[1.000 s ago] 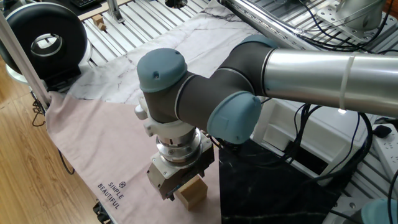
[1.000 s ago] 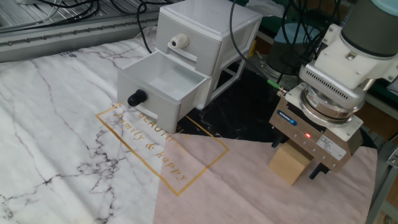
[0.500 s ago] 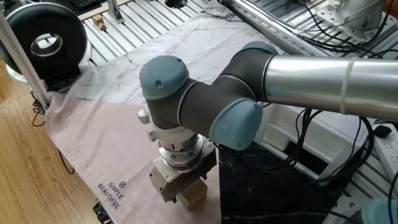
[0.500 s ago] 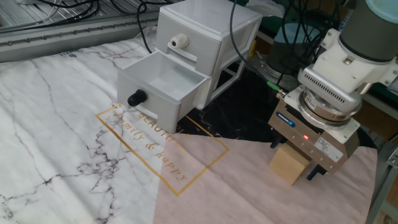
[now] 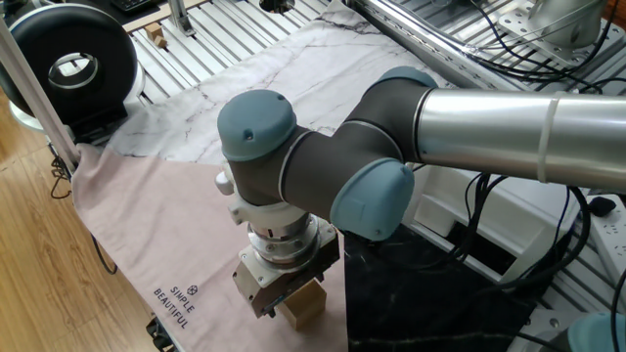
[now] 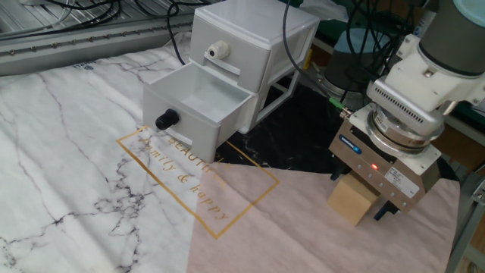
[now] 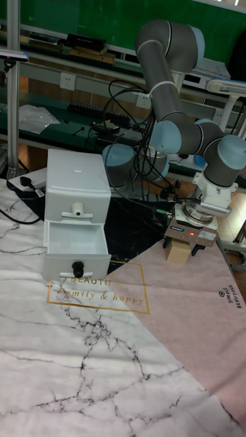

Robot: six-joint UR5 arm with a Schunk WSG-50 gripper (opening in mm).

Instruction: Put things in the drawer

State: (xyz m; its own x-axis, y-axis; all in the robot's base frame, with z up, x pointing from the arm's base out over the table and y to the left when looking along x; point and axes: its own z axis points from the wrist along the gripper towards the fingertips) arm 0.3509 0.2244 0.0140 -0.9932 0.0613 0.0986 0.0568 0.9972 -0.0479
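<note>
The light-tan wooden cube (image 6: 352, 201) rests on the pink cloth, right of the cabinet. My gripper (image 6: 365, 206) stands straight down over it, its fingers still open around the cube, so only the lower part of the cube (image 5: 305, 305) shows under the gripper body. The tall fixed view has the cube (image 7: 178, 253) under the gripper (image 7: 183, 255) at the edge of the black mat. The white drawer (image 6: 186, 121) with a black knob (image 6: 166, 119) is pulled out of the white cabinet (image 6: 250, 38), and its inside looks bare.
An upper drawer with a white knob (image 6: 215, 51) is closed. A black marble mat (image 5: 430, 303) lies beside the cube, and a marble-print cloth (image 6: 68, 152) covers the left. Cables (image 7: 137, 136) and a metal frame stand behind the cabinet.
The gripper sank a little over the cube. The cube has stayed in about the same place.
</note>
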